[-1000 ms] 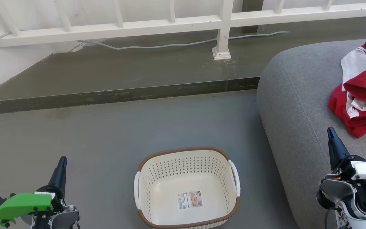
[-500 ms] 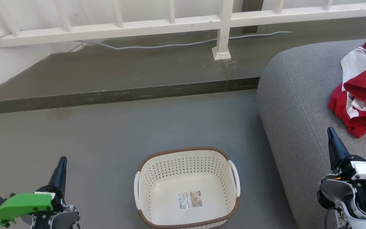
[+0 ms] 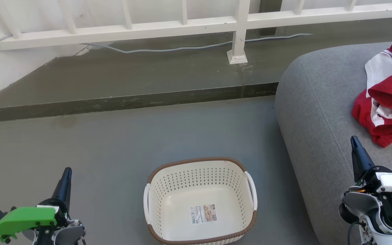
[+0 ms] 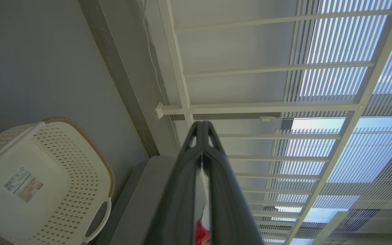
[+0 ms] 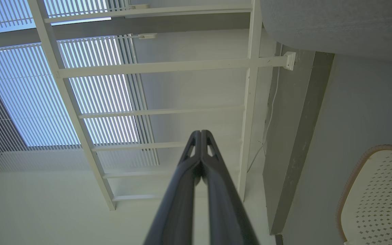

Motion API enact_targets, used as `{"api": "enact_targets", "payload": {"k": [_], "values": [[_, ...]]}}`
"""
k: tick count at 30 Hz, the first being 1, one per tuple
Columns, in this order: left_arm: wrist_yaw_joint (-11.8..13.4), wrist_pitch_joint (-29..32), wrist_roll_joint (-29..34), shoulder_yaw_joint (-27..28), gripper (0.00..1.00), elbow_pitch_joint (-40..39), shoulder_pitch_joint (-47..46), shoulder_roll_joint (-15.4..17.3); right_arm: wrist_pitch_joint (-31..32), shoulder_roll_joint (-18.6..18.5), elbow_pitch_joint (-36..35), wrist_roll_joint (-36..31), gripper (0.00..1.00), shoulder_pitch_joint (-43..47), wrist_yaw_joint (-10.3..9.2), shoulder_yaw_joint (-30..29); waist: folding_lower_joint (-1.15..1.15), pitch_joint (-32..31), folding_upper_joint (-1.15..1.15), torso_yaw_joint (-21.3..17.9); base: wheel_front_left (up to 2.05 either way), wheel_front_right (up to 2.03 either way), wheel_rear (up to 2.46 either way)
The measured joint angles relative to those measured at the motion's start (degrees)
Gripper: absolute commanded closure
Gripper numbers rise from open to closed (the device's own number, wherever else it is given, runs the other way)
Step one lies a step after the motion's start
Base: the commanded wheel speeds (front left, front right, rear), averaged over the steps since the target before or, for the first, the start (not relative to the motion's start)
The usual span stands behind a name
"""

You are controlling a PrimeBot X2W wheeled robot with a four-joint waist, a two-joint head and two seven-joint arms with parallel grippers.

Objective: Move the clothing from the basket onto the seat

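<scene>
Left pincer (image 3: 66, 172) and right pincer (image 3: 354, 140) are closed, empty. The clothing (image 3: 390, 92) at 3 o'clock on the seat (image 3: 318, 112) looks soft, light; I would pinch a bunched fold.

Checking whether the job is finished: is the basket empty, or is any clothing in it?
Empty. The basket shows its bare floor and label sticker; the red clothing lies heaped on the grey seat.

Head camera high, wrist cameras low
The head view looks forward and down over the floor (image 3: 114, 143); both wrist views, rolled sideways, look up from low at the far railing (image 3: 182, 24). All three share the basket (image 3: 199, 159) and seat (image 3: 318, 102).
</scene>
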Motion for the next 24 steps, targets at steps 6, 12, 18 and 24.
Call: {"api": "enact_targets", "payload": {"k": [6,12,18,24], "values": [[0.0,0.0,0.0,0.0,1.0,0.0,0.0,0.0,0.0,0.0,0.0,0.0,1.0,0.0,0.0,0.0,0.0,0.0,0.0,0.0,0.0,0.0,0.0],[0.0,0.0,0.0,0.1,1.0,0.0,0.0,0.0,0.0,0.0,0.0,0.0,1.0,0.0,0.0,-0.1,0.0,0.0,0.0,0.0,0.0,0.0,0.0],[0.0,0.0,0.0,0.2,1.0,0.0,0.0,0.0,0.0,0.0,0.0,0.0,1.0,0.0,0.0,-0.1,0.0,0.0,0.0,0.0,0.0,0.0,0.0],[0.0,0.0,0.0,0.3,1.0,0.0,0.0,0.0,0.0,0.0,0.0,0.0,1.0,0.0,0.0,-0.1,0.0,0.0,0.0,0.0,0.0,0.0,0.0]]}}
